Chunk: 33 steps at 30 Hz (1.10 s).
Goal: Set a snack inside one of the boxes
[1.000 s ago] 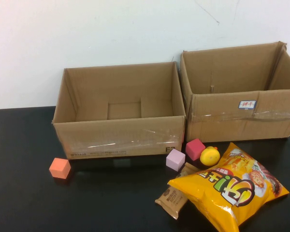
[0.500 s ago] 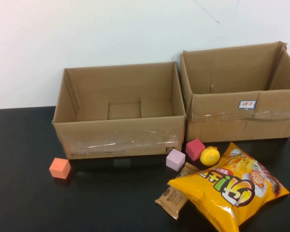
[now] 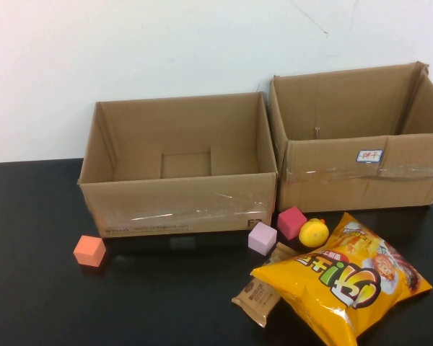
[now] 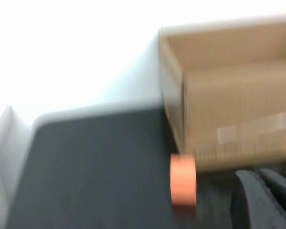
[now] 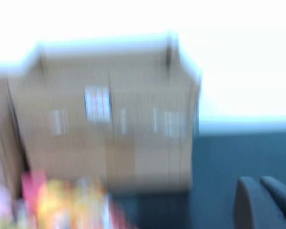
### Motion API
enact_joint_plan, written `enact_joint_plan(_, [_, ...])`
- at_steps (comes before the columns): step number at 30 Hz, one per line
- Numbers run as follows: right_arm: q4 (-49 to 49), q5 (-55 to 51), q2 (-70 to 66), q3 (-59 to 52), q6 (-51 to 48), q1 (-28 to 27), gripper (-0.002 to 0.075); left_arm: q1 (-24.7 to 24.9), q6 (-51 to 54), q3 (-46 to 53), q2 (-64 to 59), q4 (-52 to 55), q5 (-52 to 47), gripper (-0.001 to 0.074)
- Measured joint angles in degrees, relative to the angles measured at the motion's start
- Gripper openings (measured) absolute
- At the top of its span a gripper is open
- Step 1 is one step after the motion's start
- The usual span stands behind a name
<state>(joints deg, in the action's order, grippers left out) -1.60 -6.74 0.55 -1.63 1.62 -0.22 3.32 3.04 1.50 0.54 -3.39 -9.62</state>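
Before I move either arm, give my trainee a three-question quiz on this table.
1. True or false: the left box already holds a snack.
2. Which box bears the white label? A) left B) right
3. What lies partly under the yellow chip bag?

Key:
1. False; what shows of its inside is bare.
2. B, the right box.
3. The brown snack bar.

Note: neither tool shows in the high view. The left tool is well short of the orange cube; the right tool, shut, is short of the right box.
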Motion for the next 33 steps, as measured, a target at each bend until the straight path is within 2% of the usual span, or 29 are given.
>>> enact_joint_plan(9, [0.0,34.59,0.0,0.0,0.11,0.0,-0.0001,0.71,0.0,0.0,0.0,0.0,27.73,-0.0001])
enact_joint_plan(15, [0.0,42.49,0.0,0.0,0.44,0.0,-0.0001,0.71,0.0,0.0,0.0,0.0,40.3,-0.0001])
enact_joint_plan(29, [0.42,43.56,0.0,0.0,0.58,0.0,-0.0001,0.71,0.0,0.0,0.0,0.0,42.51,-0.0001])
enact_joint_plan(33, [0.97,37.08,0.0,3.7,0.47,0.0,-0.0001,0.71,-0.61,-5.3,0.0,1.8,31.17,-0.0001])
